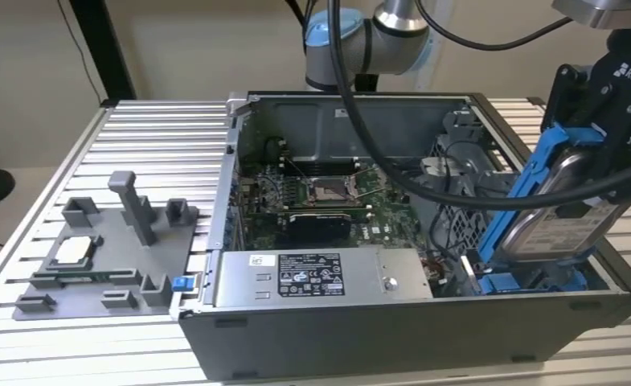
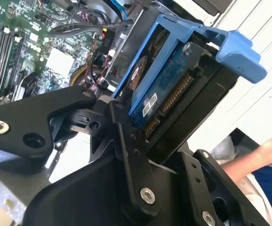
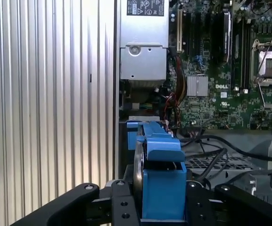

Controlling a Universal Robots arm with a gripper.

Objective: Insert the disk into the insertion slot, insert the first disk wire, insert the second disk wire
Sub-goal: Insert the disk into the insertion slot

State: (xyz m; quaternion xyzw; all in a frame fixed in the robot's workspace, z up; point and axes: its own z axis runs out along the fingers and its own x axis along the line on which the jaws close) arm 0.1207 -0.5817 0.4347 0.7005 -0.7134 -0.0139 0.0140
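In the exterior view the gripper [image 1: 600, 141], at about two o'clock, is clamped on the disk [image 1: 556, 221]. The disk stands steeply tilted, its lower end at the mouth of the insertion slot [image 1: 530, 281] in the four o'clock corner of the computer case [image 1: 401, 338], so the first step looks begun but not finished. In the second wrist view the black fingers [image 2: 121, 127] pinch the blue frame [image 2: 183, 28] and the connector edge [image 2: 173, 99] is bare, so both wires seem left to do. In the first wrist view the disk [image 3: 161, 181] sits edge-on between the jaws, the motherboard [image 3: 220, 70] beyond.
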